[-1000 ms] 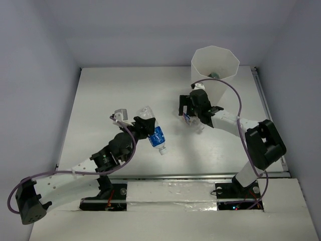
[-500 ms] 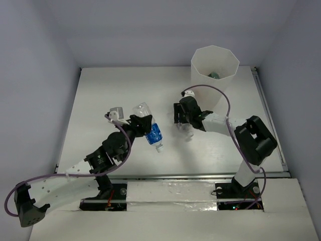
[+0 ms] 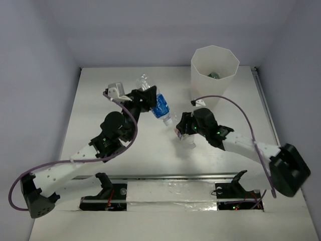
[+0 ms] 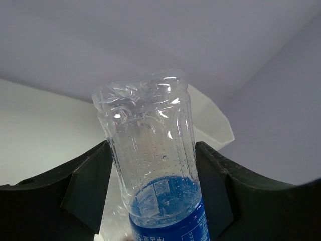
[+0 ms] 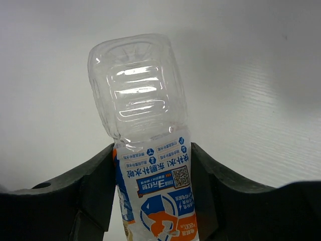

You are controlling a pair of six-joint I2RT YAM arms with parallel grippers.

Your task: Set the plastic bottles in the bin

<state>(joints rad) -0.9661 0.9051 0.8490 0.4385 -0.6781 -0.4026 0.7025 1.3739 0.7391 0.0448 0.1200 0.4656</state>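
Left gripper [image 3: 149,100], clamped on a blue-labelled bottle [image 3: 160,106], should carry it well over the bin [image 3: 215,86] rim before releasing, while right gripper [image 3: 183,129] grips a second bottle [image 5: 138,95].

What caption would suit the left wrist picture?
Left pincer grips a clear blue-labelled bottle, white bin beyond.
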